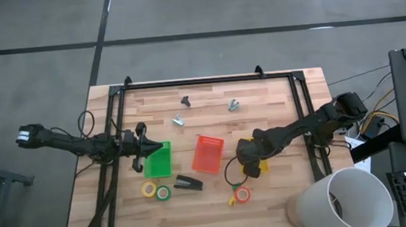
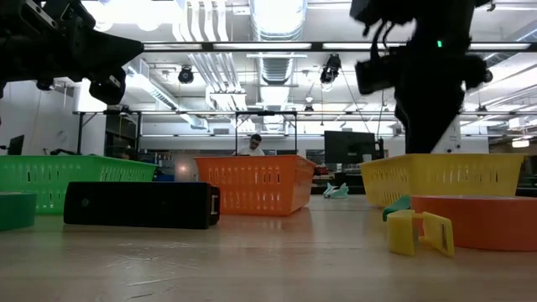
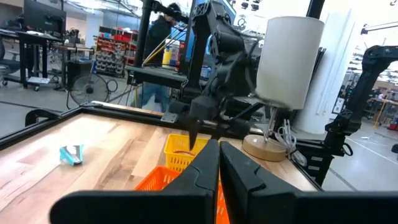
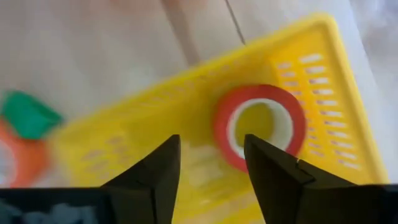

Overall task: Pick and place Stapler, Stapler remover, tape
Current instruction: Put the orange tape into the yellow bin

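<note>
The black stapler (image 1: 188, 183) (image 2: 143, 204) lies flat on the table, near the red-orange bin (image 1: 208, 154). A yellow tape roll (image 1: 149, 189) and a green one (image 1: 163, 193) lie flat beside it. An orange roll (image 1: 243, 194) (image 2: 478, 222) lies near the yellow bin (image 1: 259, 168). A red tape roll (image 4: 260, 127) lies flat on the floor of the yellow bin (image 4: 323, 68). My right gripper (image 4: 211, 149) (image 1: 250, 155) hovers open above that bin and touches nothing. My left gripper (image 3: 217, 149) (image 1: 149, 149) is shut and empty over the green bin (image 1: 159, 161).
Three small staple removers (image 1: 185, 100) (image 1: 179, 120) (image 1: 233, 105) lie toward the table's far edge. A small yellow clip-like piece (image 2: 417, 231) lies by the orange roll. A white lamp shade (image 1: 340, 200) stands over the near right corner. A black frame (image 1: 208, 80) borders the table.
</note>
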### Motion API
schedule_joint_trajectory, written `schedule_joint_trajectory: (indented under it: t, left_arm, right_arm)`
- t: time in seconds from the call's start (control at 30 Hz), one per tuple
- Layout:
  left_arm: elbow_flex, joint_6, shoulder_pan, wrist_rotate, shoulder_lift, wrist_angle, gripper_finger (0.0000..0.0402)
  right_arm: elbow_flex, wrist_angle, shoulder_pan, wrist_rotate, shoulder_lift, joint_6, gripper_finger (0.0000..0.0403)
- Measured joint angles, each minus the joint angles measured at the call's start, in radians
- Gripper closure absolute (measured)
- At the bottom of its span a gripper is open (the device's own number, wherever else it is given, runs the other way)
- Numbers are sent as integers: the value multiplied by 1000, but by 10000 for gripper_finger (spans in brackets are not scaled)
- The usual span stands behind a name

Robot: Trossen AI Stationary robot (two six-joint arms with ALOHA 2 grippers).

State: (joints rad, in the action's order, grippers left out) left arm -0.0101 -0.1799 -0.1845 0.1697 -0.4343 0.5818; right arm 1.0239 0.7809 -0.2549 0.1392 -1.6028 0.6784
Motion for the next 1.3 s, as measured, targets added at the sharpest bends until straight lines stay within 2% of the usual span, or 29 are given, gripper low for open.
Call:
schedule_joint_trajectory:
  t: [0.33, 0.77, 1.0, 1.3]
  left_arm:
    - [0, 0, 0, 0, 0, 0, 385]
    - [0, 0, 0, 0, 0, 0, 385]
    - [0, 0, 0, 0, 0, 0, 385]
    - [0, 0, 0, 0, 0, 0, 385]
  right_arm:
    - [146, -75, -146, -9, 14, -2, 233]
    - [219, -166, -333, -11, -205, 56, 239]
    - [285, -153, -364, -40, -319, 49, 239]
    - [310, -126, -364, -43, -395, 23, 249]
